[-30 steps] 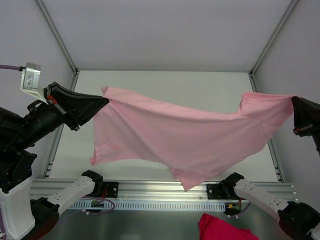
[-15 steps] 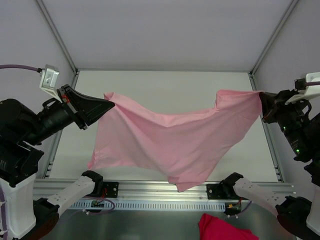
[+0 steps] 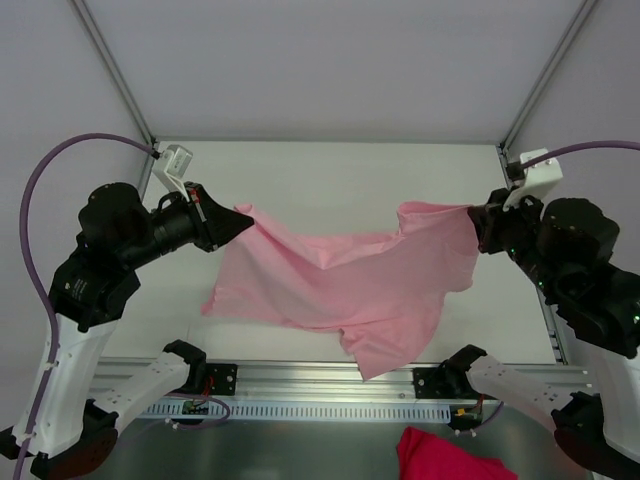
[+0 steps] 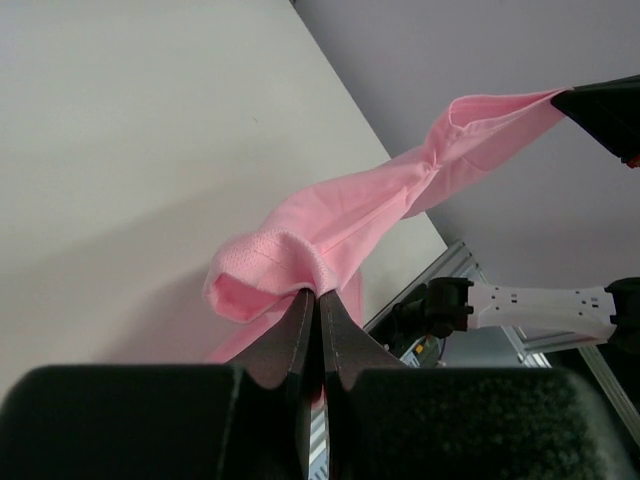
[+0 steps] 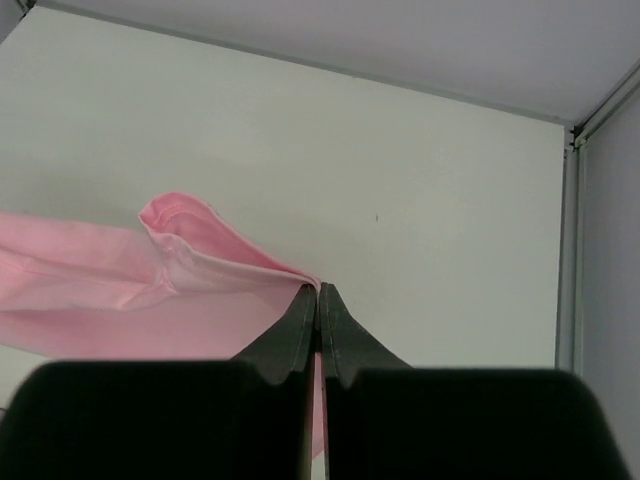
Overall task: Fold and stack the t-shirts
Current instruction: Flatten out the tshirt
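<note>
A pale-pink t-shirt (image 3: 350,285) hangs stretched between my two grippers above the white table (image 3: 330,170), sagging in the middle, its lowest corner reaching the table's near edge. My left gripper (image 3: 243,218) is shut on its left top corner; the left wrist view shows bunched pink t-shirt fabric (image 4: 300,250) pinched at the left gripper (image 4: 319,293). My right gripper (image 3: 477,222) is shut on the right top corner. In the right wrist view a folded t-shirt hem (image 5: 190,260) runs left from the right gripper (image 5: 319,288).
A darker pink-red cloth (image 3: 445,457) lies below the table's front rail (image 3: 320,385), by the right arm's base. Grey walls and frame posts enclose the table on left, right and back.
Both grippers have moved inward towards each other and lower, so the t-shirt now hangs slacker and closer to the table. Both stay shut on the shirt.
</note>
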